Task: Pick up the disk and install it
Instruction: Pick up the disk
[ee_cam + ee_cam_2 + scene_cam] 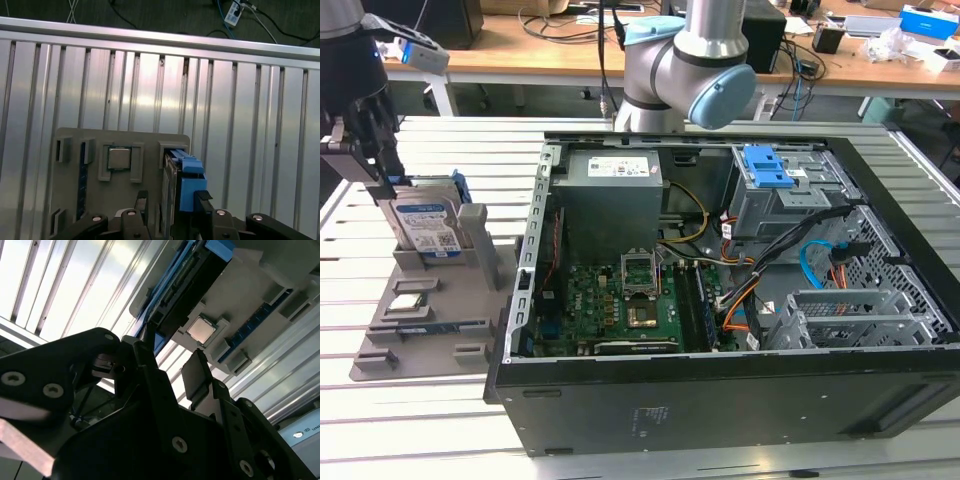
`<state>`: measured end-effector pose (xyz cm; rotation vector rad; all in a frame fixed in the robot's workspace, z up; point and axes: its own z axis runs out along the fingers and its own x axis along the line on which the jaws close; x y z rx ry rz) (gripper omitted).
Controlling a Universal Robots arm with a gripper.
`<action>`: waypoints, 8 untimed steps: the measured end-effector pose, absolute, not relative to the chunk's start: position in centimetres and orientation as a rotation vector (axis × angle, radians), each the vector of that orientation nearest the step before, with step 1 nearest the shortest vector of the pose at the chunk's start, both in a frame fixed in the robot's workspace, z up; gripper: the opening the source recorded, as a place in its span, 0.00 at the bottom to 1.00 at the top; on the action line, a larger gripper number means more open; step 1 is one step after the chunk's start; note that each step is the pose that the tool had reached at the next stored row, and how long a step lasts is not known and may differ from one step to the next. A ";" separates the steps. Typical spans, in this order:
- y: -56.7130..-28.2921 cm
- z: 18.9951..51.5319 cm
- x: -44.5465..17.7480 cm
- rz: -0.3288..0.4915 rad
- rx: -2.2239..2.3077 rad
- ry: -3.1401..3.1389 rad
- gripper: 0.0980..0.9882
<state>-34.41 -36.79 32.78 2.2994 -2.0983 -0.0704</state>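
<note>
On the parts tray (430,345) the disk (425,225) is standing and the processor chip (405,303) is lying; the computer case (620,400) is sitting to the exterior view's right.

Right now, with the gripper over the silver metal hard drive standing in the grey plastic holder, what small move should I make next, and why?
Probably close the gripper gently. In the first wrist view its open fingers appear to straddle the upright silver hard drive with blue side rails, which stands in its grey holder and is not yet gripped.
</note>
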 end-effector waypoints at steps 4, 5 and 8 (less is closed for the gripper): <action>-36.8 33.0 -34.5 -0.067 2.305 -2.103 0.43; -36.8 33.1 -34.5 -0.067 2.305 -2.104 0.43; -36.8 33.9 -34.5 -0.068 2.303 -2.102 0.43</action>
